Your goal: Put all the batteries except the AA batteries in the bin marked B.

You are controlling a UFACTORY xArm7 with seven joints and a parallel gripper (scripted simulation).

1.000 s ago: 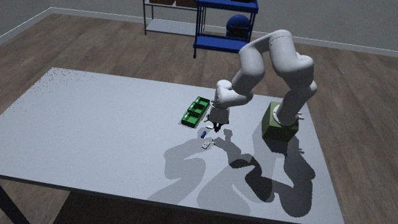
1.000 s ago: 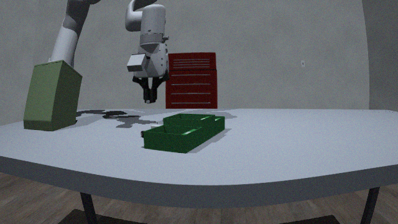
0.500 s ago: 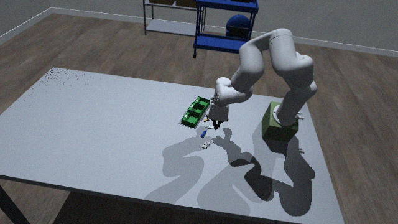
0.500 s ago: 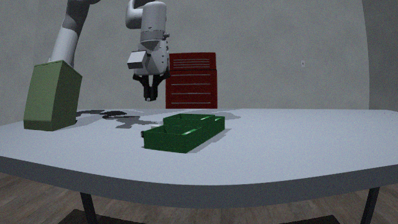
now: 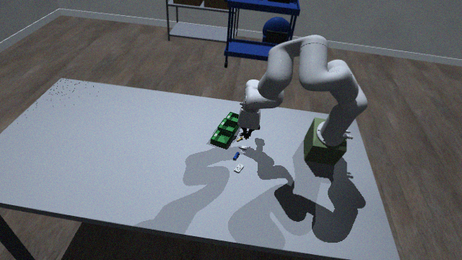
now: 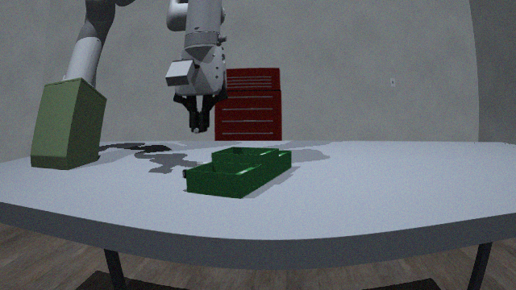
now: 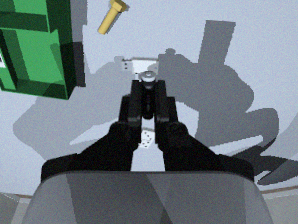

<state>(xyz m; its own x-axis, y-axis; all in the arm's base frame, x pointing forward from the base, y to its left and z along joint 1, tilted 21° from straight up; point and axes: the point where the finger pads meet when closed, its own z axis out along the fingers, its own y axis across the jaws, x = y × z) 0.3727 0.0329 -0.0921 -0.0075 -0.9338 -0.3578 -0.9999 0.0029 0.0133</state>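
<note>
Battery [image 6: 196, 130] [image 7: 148, 77], a small cylinder with a silvery end, hung above the table [image 5: 108, 144] [image 6: 343, 193] [image 7: 105, 50], pinched in the nearly closed gripper [image 5: 247, 136] [image 6: 199, 128] [image 7: 148, 94]; in the top view, the green bins [image 5: 219, 144] [image 6: 215, 183] [image 7: 66, 65] stood at nine o'clock from the fingertips; a blue cylinder [image 5: 236, 156] lay at seven o'clock.

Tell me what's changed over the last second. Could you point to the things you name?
The gripper [image 5: 246, 135] [image 6: 199, 130] [image 7: 148, 94] has moved toward the far table edge in the top view and slightly right in the exterior view, carrying a metal-ended cylinder [image 6: 196, 130] [image 7: 148, 76]. I see nothing released. The green bins [image 5: 219, 144] [image 6: 214, 181] [image 7: 62, 92], blue cylinder [image 5: 236, 156] and white dotted piece [image 5: 238, 168] [image 7: 146, 138] stayed put.
</note>
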